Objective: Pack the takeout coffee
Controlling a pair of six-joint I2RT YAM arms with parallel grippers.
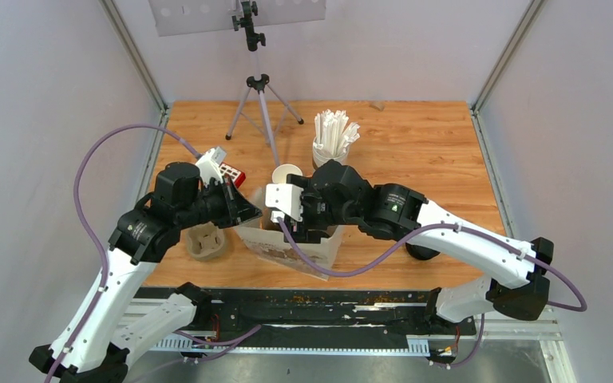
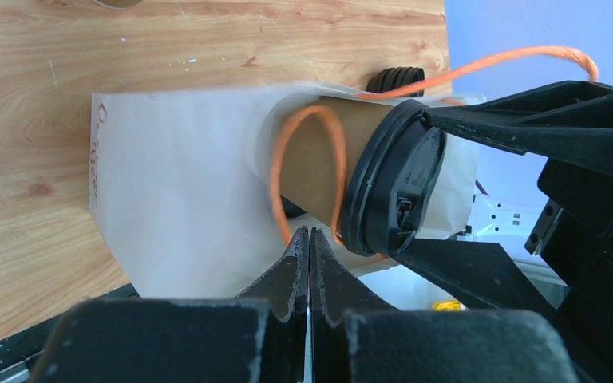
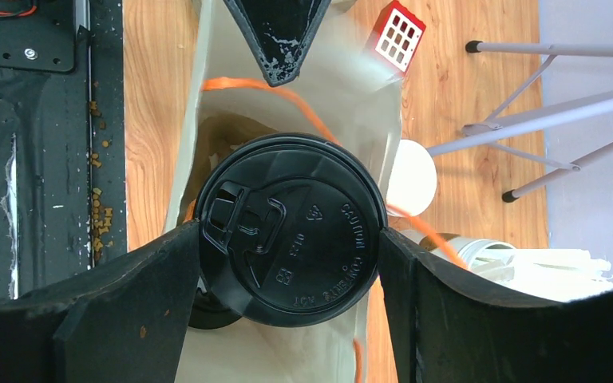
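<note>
The right pincer (image 3: 291,263) was clamped on the coffee cup (image 2: 363,140) at the mouth of the paper bag (image 2: 175,183), the left pincer (image 2: 309,243) pressed together, and the orange handle (image 2: 281,159) looked ready to snag the cup.

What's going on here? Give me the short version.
The right gripper holds a lidded coffee cup by its black lid at the open mouth of a white paper bag, the cup's base partly inside. The left gripper is shut at the bag's edge; whether it pinches the paper isn't clear. An open cup and a cup of straws stand on the table beyond the bag.
</note>
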